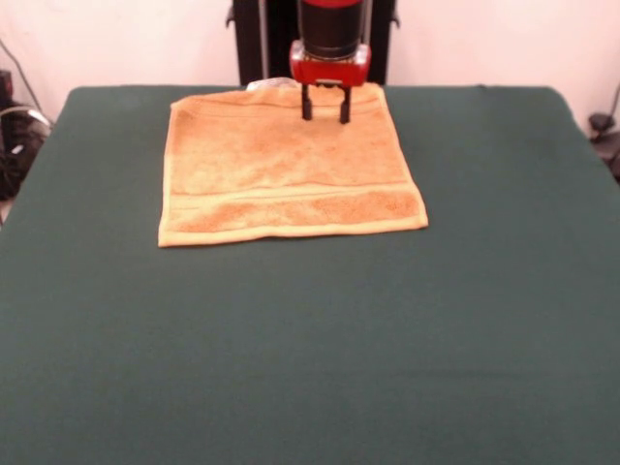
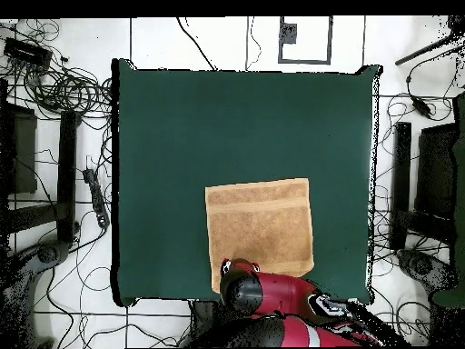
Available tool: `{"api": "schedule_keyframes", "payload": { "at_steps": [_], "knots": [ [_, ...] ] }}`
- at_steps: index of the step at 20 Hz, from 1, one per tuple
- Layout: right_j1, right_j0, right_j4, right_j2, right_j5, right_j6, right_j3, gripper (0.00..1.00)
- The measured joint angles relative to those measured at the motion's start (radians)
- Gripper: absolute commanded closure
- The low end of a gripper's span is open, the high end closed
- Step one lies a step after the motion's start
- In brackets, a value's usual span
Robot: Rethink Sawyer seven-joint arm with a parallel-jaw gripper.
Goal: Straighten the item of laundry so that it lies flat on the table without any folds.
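The golden-orange towel (image 1: 291,170) lies spread out on the dark green table (image 1: 310,349), near the far edge, with its woven band running across the end nearest the camera. It looks flat, with only slight ripples. My gripper (image 1: 325,112) hangs over the towel's far edge, its two black fingers apart and open, tips at or just above the cloth, holding nothing. In the overhead view the towel (image 2: 260,227) sits in the lower middle of the table (image 2: 182,136), and the red arm covers its bottom-left corner, hiding the gripper.
A small pale object (image 1: 269,84) shows at the table's far edge behind the towel. Cables (image 2: 64,86) and dark equipment lie on the floor around the table.
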Motion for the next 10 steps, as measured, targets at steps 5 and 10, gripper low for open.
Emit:
{"api": "schedule_keyframes", "payload": {
  "at_steps": [5, 10],
  "knots": [
    [0.0, 0.0, 0.0, 0.0, 0.0, 0.0, 0.0, 0.0],
    [-0.001, 0.0, 0.0, 0.001, 0.013, 0.0, -0.004, 0.0]
  ]
}}
